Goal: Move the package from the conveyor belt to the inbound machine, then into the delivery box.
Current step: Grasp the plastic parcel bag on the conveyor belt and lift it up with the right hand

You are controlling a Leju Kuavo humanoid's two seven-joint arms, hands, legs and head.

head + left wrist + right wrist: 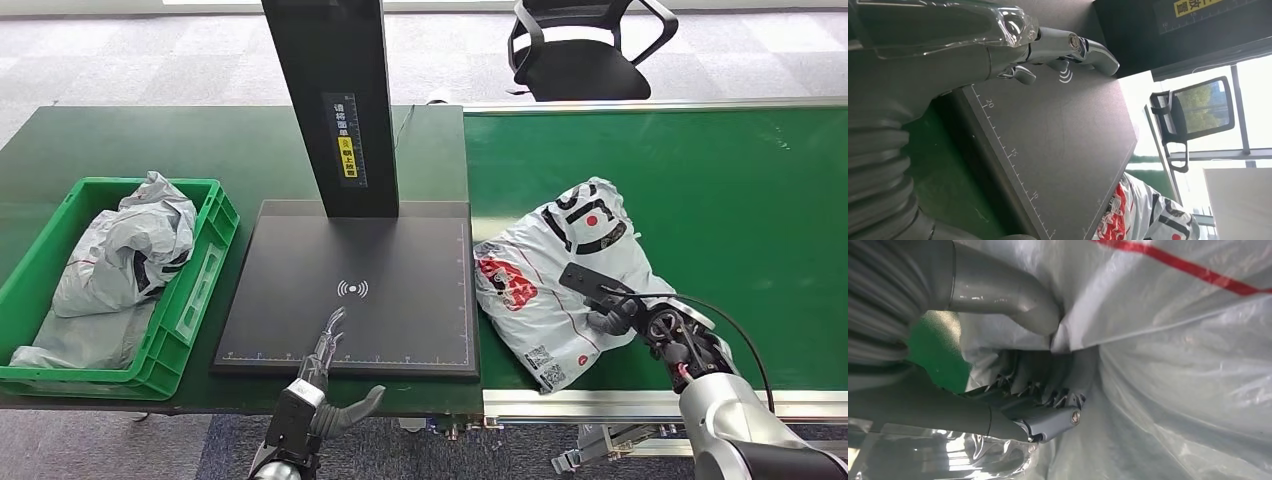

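The right hand [622,318] is clamped on one white package [560,280], which is lying on the green conveyor belt [740,200] beside the inbound machine [350,290]. The left hand [325,345] is held empty, fingers apart, over the machine's plate. Two grey bags [125,250] are counted in the one green delivery box [190,310].

Three packages [560,290] [125,255]; one green crate [205,275]; one scanner [350,290]; one chair [580,45].

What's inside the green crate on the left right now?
The green plastic crate holds crumpled grey-white plastic mailer bags, one heaped toward the back, another lying flatter at the front. They cover the crate floor, so anything underneath them cannot be seen.
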